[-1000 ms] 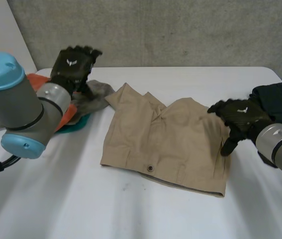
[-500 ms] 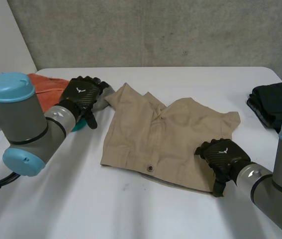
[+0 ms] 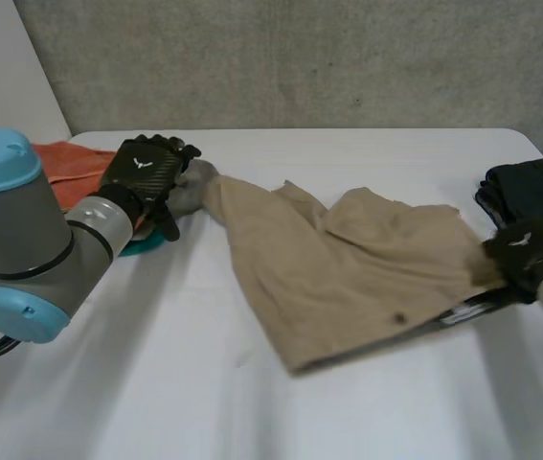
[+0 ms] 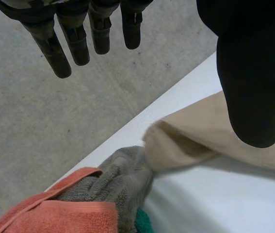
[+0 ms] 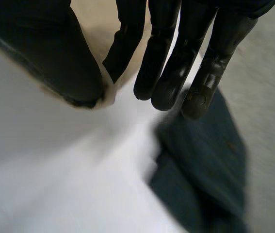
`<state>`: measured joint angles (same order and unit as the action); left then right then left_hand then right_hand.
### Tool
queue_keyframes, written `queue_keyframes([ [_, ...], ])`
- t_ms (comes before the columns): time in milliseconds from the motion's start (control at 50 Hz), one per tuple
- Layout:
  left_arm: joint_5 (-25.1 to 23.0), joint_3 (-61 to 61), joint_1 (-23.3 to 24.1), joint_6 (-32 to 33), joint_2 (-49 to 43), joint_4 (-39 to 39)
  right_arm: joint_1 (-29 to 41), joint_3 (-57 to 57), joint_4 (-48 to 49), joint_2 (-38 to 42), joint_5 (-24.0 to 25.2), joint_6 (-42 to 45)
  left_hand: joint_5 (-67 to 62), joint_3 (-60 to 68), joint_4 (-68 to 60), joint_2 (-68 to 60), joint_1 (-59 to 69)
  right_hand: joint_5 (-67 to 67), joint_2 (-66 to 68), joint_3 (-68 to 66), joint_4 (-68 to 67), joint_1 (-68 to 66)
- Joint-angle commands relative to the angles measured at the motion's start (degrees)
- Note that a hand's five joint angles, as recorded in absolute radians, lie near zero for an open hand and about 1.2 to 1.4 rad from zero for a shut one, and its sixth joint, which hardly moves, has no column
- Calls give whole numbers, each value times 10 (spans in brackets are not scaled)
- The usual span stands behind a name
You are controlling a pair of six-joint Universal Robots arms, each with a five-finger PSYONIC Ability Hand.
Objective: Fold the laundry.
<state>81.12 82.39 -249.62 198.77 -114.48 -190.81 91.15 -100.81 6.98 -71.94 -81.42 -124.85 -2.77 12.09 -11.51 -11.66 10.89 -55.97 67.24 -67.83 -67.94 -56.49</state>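
Tan shorts lie pulled out long across the white table, button side up. My right hand is at their right end, beside the dark garment. In the right wrist view the right hand pinches a bit of the tan cloth between thumb and a finger. My left hand hovers over the far left tip of the shorts, where they meet a grey towel. Its fingers are straight and hold nothing, with the tan corner and grey towel beyond them.
A pile at the back left holds an orange cloth, the grey towel and something teal. A folded dark garment lies at the table's right edge, close under the right hand's fingertips. A concrete wall stands behind.
My right hand closed on the shorts' right end and dragged it right, toward the dark garment, stretching the shorts out. The left hand shifted slightly over the pile.
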Motion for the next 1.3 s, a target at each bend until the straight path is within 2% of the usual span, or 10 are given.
queue_keyframes([
  [20, -2, 2, -4, 0, 3, -4, -25, 95, 39, 33, -52, 51, 14, -7, 1, 3, 5, -140, 128, -122, -121, -235],
  [60, -2, -4, -5, 0, -2, -4, -25, 103, 44, 36, -52, 40, 14, -7, 1, 3, 5, 136, -149, 155, 156, 42],
  [80, -2, -5, -4, 0, -2, -4, -19, 106, 45, 36, -52, 26, 12, -5, -1, 1, 7, 546, -559, 565, 566, 452],
  [100, -2, -6, -3, 0, -3, -5, -13, 106, 45, 36, -53, 16, 12, -5, -1, 1, 7, 560, -572, 578, 579, 465],
  [480, -9, -188, 20, 27, -194, -32, 220, -32, -78, -96, -63, -373, -53, 60, -66, -65, 72, 560, -572, 578, 579, 465],
  [620, -74, -239, 30, 58, -254, -32, 282, -78, -75, -73, -86, -440, -69, 75, -81, -80, 87, 532, -545, 551, 552, 437],
  [800, -91, -257, 45, 122, -305, -31, 309, -105, -16, -22, -137, -436, -124, 131, -137, -135, 143, 443, -456, 462, 463, 348],
  [1020, -85, -262, 55, 136, -319, -31, 307, -125, 75, -8, -172, -392, -672, 679, -685, -683, 691, -2, -10, 16, 17, -97],
  [1100, -63, -261, 59, 137, -313, -32, 296, -123, 83, 4, -189, -368, -672, 679, -685, -683, 691, -140, 127, -122, -120, -235],
  [1300, 19, -197, 68, 137, -173, -33, 268, -85, 51, -82, -187, -275, -672, 679, -685, -683, 691, -140, 128, -122, -121, -235],
])
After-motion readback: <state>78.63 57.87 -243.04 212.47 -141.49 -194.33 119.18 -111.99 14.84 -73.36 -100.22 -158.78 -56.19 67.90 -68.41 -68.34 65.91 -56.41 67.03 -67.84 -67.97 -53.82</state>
